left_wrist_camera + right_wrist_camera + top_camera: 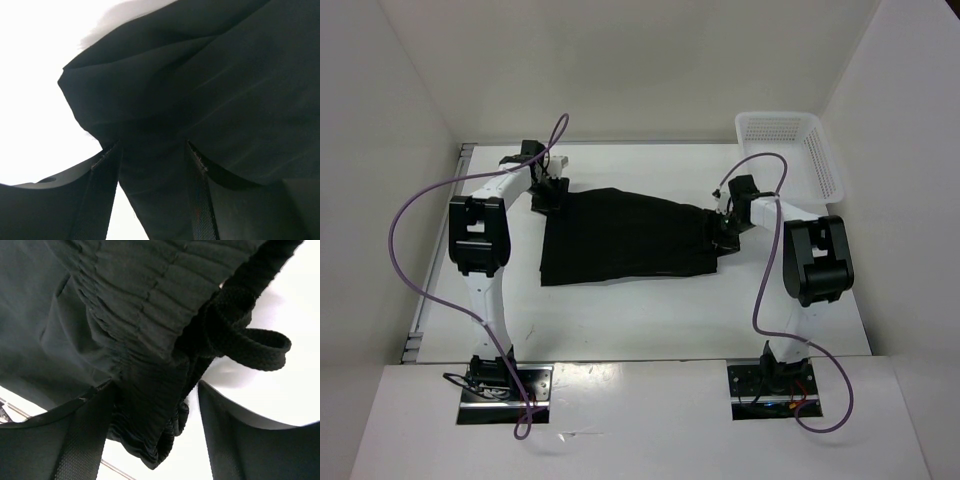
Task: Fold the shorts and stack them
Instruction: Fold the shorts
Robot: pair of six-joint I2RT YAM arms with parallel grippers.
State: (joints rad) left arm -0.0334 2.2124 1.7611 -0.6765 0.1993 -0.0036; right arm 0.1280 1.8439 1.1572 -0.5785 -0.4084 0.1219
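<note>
White walls box in a white worktop [650,320], with a mesh basket [790,150] at its far right. The shorts [620,235] lie spread mid-worktop between the arms. The left end effector [548,195] is part open at their far-left corner and the right end effector [723,228] is closing on the gathered waistband. Pulling further apart could slip either hold, and the loose drawstring [250,342] could snag.

From here the shorts [620,235] look like soft matt black cloth, smooth over the legs and finely ribbed at the gathered waistband, with a coarse woven drawstring [260,350], while the basket [790,135] at the counter's far right corner is white plastic mesh and the counter [650,310] is smooth matt white.
</note>
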